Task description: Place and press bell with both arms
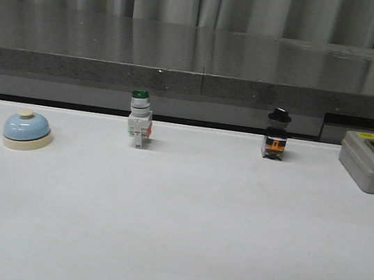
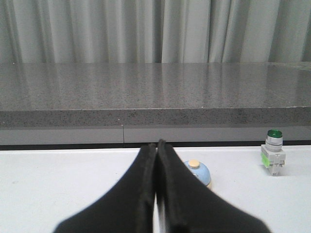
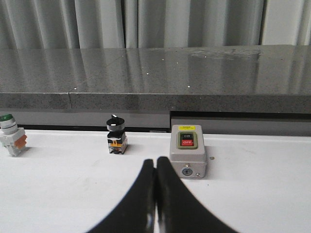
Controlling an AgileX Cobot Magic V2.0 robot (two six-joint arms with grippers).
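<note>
Two closed pincers, bell (image 2: 197, 171) just beyond left pincer (image 2: 156, 145), untouched

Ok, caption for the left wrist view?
Shut left tool aimed level, left of the bell, green switch beside it.

Open table (image 1: 172, 236) surrounds the bell (image 1: 27, 129); the green-capped switch (image 1: 139, 119) stands well apart.

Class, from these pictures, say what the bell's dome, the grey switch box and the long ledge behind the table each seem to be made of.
Bell: dome looks like painted metal or glossy plastic, smooth light blue with a soft sheen.
Grey switch box: probably moulded plastic or painted metal, matte with rounded corners.
Ledge: appears to be polished stone or a stone-look laminate, dark, speckled and reflective.
</note>
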